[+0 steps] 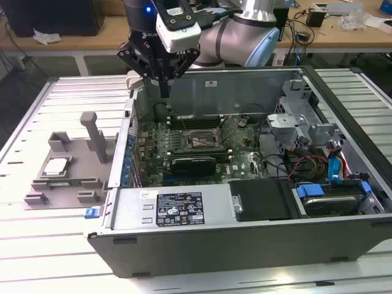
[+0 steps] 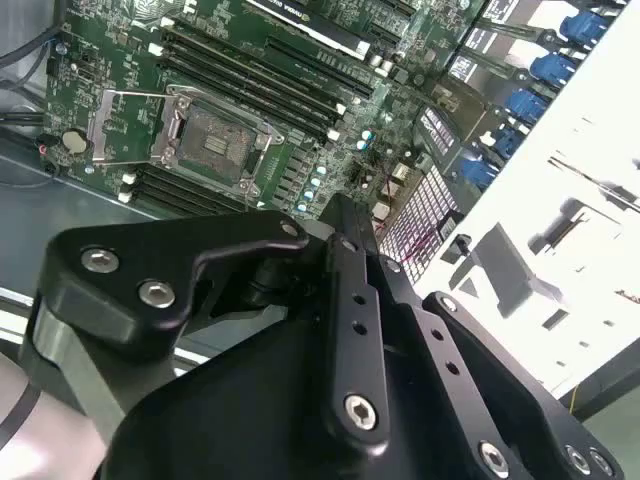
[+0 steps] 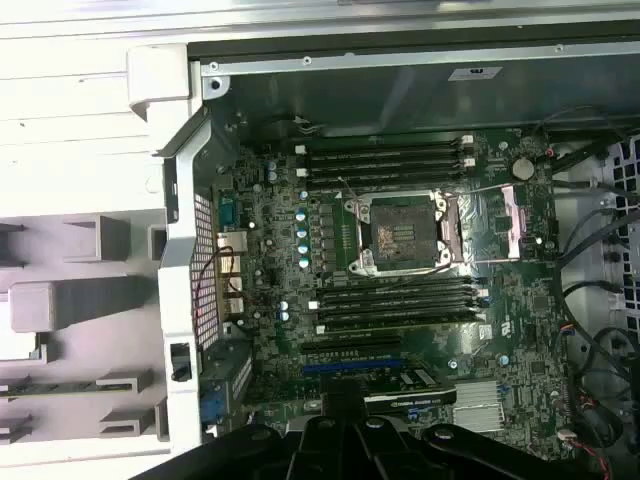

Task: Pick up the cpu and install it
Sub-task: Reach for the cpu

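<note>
The cpu [image 1: 56, 165], a small silvery square, lies flat on the grey tray [image 1: 46, 190] at the exterior view's left, outside the computer case [image 1: 245, 245]. My gripper [image 1: 164, 90] hangs above the case's back left corner, well apart from the cpu, shut with nothing between its fingers. Both wrist views show the black gripper [image 2: 342, 212] [image 3: 343, 412] over the green motherboard. The empty cpu socket [image 1: 199, 139] [image 2: 215, 140] [image 3: 400, 235] sits mid-board, its metal load plate [image 3: 505, 215] swung open.
A long black card [image 1: 193, 162] lies in front of the socket. Memory slots [image 3: 390, 160] flank it. The power supply [image 1: 177, 208], drive cage [image 1: 331, 196] and cables [image 1: 306, 162] take up the case's right and front. An upright post [image 1: 92, 131] rises from the tray.
</note>
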### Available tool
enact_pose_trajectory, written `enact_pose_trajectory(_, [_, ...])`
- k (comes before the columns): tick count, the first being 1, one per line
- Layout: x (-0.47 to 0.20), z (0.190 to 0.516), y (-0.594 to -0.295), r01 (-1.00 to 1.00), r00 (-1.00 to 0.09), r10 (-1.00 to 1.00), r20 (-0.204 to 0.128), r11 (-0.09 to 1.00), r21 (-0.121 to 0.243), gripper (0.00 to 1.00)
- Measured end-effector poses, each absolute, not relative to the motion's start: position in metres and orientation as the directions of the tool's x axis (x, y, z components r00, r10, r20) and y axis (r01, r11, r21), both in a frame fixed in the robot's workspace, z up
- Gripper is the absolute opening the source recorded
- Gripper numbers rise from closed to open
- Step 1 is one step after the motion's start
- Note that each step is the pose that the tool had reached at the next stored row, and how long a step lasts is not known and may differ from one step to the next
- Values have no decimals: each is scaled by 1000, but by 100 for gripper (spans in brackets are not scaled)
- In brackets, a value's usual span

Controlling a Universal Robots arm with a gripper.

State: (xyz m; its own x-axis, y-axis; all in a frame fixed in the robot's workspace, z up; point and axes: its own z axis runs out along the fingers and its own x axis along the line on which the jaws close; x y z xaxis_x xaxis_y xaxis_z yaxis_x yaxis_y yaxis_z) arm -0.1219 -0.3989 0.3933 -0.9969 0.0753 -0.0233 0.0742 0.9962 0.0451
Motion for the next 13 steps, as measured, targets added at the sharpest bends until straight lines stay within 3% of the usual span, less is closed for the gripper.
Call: enact_pose_trajectory(13, [-132,393,-397,74,-997,75,-23,996,45,11])
